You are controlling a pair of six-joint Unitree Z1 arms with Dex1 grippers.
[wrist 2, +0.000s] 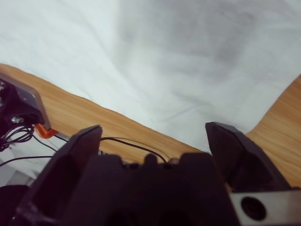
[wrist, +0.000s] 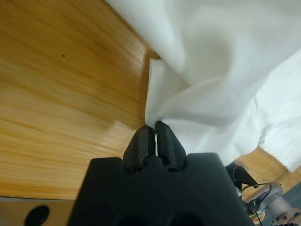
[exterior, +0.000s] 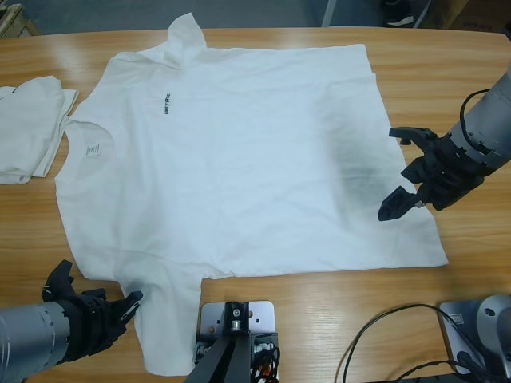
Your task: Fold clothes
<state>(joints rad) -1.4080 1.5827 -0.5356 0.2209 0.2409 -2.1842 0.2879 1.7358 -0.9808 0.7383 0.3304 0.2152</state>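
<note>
The left tool, at the near left corner of the counter, was closed on the edge of the near sleeve of the white shirt; the left wrist view showed white cloth pinched between its jaws. The right tool, jaws spread wide and holding nothing, hovered over the shirt's hem at the right. The shirt lay spread flat across the middle of the counter, collar to the left, with small black chest lettering too small to read. A folded white shirt lay at the far left edge.

White shirt flat on table
</note>
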